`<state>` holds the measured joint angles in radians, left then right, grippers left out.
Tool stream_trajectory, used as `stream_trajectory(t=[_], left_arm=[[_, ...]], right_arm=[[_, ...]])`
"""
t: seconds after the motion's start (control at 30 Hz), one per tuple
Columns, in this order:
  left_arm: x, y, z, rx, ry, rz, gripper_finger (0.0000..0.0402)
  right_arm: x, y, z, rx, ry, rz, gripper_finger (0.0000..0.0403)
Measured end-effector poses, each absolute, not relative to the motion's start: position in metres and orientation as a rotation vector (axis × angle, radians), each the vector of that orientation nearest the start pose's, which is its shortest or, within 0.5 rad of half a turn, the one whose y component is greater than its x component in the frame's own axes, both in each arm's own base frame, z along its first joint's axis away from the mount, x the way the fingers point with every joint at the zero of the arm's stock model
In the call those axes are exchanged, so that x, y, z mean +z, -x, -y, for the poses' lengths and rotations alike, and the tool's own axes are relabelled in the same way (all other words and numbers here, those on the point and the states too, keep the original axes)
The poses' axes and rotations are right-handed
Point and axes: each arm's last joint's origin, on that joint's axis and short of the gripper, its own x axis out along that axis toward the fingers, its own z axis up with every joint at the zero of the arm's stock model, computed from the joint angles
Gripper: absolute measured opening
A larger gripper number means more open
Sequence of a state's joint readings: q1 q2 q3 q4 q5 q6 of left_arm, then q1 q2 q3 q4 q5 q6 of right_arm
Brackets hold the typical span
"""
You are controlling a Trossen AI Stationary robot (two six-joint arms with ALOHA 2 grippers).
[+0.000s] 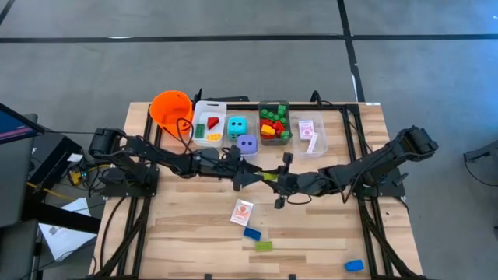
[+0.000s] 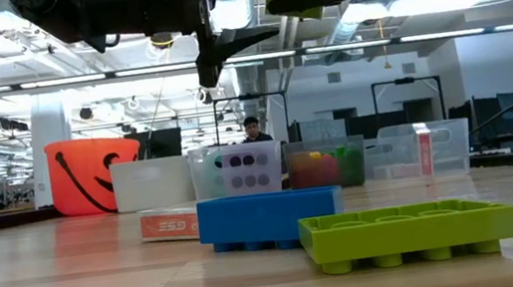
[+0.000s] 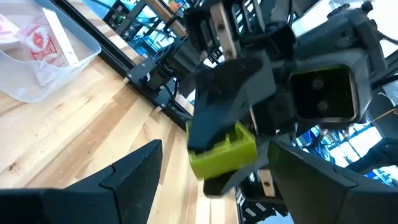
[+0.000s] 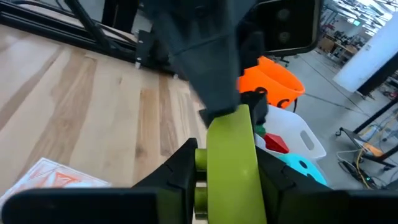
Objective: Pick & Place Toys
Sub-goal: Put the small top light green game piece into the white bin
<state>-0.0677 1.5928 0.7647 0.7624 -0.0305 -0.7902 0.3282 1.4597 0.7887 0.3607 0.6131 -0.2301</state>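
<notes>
Your right hand (image 4: 227, 168) is clamped on a green brick (image 4: 231, 163), held above the tabletop (image 1: 194, 225) centre; your left hand (image 3: 205, 180) faces it, fingers spread, touching nothing.

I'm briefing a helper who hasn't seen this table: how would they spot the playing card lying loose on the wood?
Start from the row of bins along the table's far edge and come toward the near edge, past where the two grippers meet. The playing card lies flat on bare wood, just beyond the blue brick and green brick. Unlike those chunky single-coloured bricks, it is a thin white rectangle with a red-orange pattern.
</notes>
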Motion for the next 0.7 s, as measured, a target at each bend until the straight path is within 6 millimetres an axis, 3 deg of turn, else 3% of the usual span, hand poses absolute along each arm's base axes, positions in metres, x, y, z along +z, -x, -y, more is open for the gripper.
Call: stream_trajectory(t=[0.33,0.7], left_arm=[[0.2101,-0.3359,0.0209,0.036,0.784,-0.084,0.0285],[0.2127,-0.3369,0.0200,0.041,0.787,-0.036,0.0285]], right_arm=[[0.2320,-0.2963,-0.0828,-0.252,0.366,-0.309,0.0093],[0.2314,-0.2960,-0.0830,-0.239,0.369,-0.318,0.0093]])
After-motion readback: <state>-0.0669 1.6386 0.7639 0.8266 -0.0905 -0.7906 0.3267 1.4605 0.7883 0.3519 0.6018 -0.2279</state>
